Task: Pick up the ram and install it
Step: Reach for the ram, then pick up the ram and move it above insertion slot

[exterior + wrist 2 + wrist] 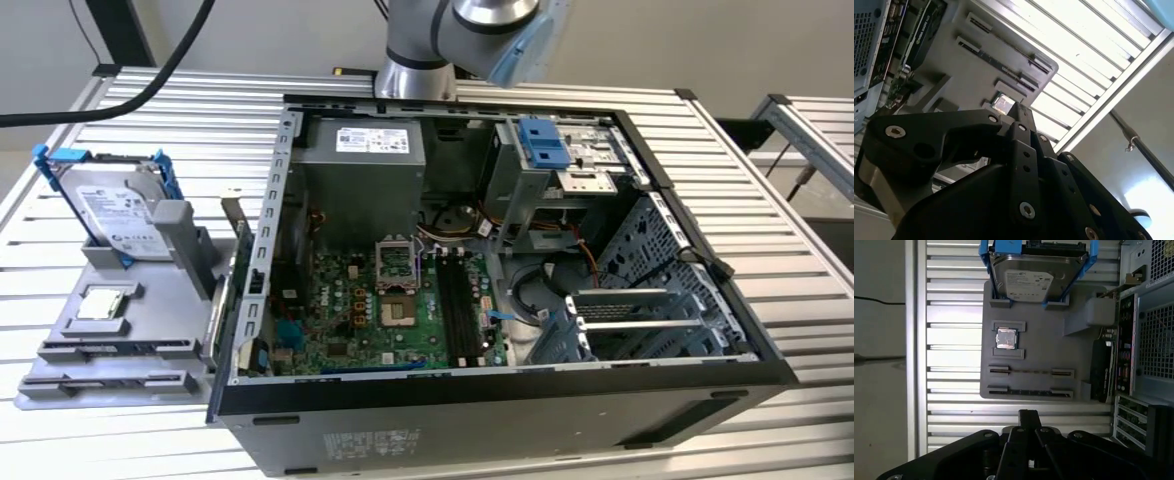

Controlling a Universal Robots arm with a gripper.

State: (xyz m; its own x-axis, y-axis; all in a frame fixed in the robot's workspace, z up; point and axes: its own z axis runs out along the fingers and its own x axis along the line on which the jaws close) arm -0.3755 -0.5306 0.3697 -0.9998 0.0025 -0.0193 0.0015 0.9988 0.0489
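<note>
1. The gripper [1027, 415] is hovering with its fingers pressed together, gripping nothing.
2. The ram [1031, 372] is lying on edge in a long holder on the grey tray [1054, 340], beyond the fingertips and apart from them, with bare slats showing between.
3. Farther beyond the fingertips, a processor chip [1006, 338] and a hard drive [1036, 277] with blue rails are resting on that tray. An open computer case [467, 430] is standing beside the tray.
4. Everything is sitting on a slatted aluminium table [954, 340].
5. Counting: one drive, one chip, two long holders, one case.
</note>
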